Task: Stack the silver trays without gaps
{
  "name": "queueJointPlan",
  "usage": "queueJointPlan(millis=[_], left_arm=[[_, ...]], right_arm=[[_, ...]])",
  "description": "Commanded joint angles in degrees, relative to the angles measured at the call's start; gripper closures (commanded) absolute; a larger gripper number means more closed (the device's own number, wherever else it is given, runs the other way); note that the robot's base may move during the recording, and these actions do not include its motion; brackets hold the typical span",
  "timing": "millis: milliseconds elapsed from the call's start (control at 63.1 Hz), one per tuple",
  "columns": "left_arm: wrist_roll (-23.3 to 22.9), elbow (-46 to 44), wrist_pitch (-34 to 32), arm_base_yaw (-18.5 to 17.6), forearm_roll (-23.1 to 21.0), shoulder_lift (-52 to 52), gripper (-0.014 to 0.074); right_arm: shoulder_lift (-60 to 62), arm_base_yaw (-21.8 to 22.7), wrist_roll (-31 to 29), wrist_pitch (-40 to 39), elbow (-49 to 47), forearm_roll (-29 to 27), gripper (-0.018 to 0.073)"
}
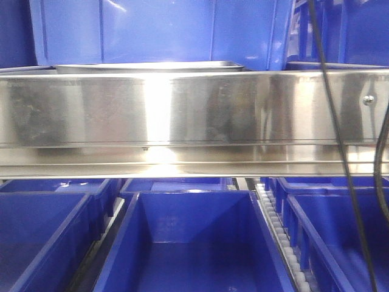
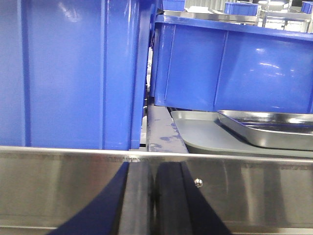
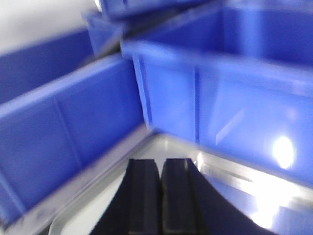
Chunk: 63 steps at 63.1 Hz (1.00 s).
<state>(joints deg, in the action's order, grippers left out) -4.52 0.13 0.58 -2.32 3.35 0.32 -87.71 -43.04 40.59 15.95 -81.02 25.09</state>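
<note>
**Left wrist view: trays lying beyond the rail, both jaws pressed shut and holding nothing**

The left wrist view is showing the left gripper (image 2: 154, 196) with its jaws closed together, nothing between them, sitting low in front of the steel shelf rail (image 2: 58, 183), whose screw (image 2: 198, 182) is just to the right of the jaws. Beyond the rail and off to the right of the jaws, a silver tray (image 2: 274, 129) is lying tilted with one end riding up on a flatter, duller tray (image 2: 200, 137) beneath it, so a gap is showing between the two; that is probably the misfit the task is asking to close. Blue bins (image 2: 68, 73) are standing directly ahead of the jaws and another bin (image 2: 234, 68) is standing behind the trays, leaving the space above them open.

In the right wrist view, which is blurred, the right gripper (image 3: 160, 196) is also showing closed, empty jaws, hovering over the shiny floor of a tray (image 3: 161, 147) whose rounded corner is running just ahead and to the left of the jaws. Blue bin walls (image 3: 68, 132) are crowding that tray on the left and ahead.

From the front camera, the rail (image 1: 194, 109) is hiding nearly everything; only a thin tray rim (image 1: 146, 66) is peeking above it. The rail and the bins look like the main obstacles.
</note>
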Motion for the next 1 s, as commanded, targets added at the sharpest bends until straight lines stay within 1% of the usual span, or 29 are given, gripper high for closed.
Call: queueJointPlan(millis=[0, 95, 158, 238, 333, 412, 507, 602, 776, 871, 982], left_arm=[[-0.21, -0.13, -1.25, 0.04, -0.22, -0.32, 0.0592], [-0.21, -0.13, -1.25, 0.04, -0.22, -0.32, 0.0592], [-0.21, -0.13, -1.25, 0.04, -0.22, -0.32, 0.0592], [-0.21, -0.13, -1.25, 0.04, -0.22, -0.32, 0.0592], [-0.21, -0.13, -1.25, 0.04, -0.22, -0.32, 0.0592], [-0.21, -0.13, -1.25, 0.04, -0.22, -0.32, 0.0592], [-0.21, -0.13, -1.25, 0.04, -0.22, -0.32, 0.0592], [-0.21, -0.13, -1.25, 0.04, -0.22, -0.32, 0.0592], [-0.21, -0.13, -1.25, 0.04, -0.22, -0.32, 0.0592], [-0.21, -0.13, -1.25, 0.04, -0.22, -0.32, 0.0592], [-0.21, -0.13, -1.25, 0.04, -0.22, -0.32, 0.0592]], right_arm=[[2.67, -0.62, -0.21, -0.89, 2.29, 0.39, 0.0629], [6.43, -0.62, -0.21, -2.44, 6.80, 2.24, 0.0629], [10.07, -0.62, -0.21, -5.18, 10.92, 3.39, 0.0629], [15.35, -0.50, -0.21, -8.83, 16.40, 6.13, 0.0629], [23.14, 1.04, -0.21, -10.73, 23.74, 6.77, 0.0629], [30.07, 3.33, -0.21, -12.94, 29.56, 6.77, 0.0629], [37.55, 7.92, -0.21, -15.95, 36.71, 6.77, 0.0629], [44.22, 12.76, -0.21, -15.95, 44.28, 6.77, 0.0629], [56.87, 24.31, -0.21, -17.61, 55.71, 7.04, 0.0629], [66.26, 30.05, -0.21, -15.40, 61.12, 7.27, 0.0629], [77.72, 33.76, -0.21, -10.79, 66.32, 7.27, 0.0629]])
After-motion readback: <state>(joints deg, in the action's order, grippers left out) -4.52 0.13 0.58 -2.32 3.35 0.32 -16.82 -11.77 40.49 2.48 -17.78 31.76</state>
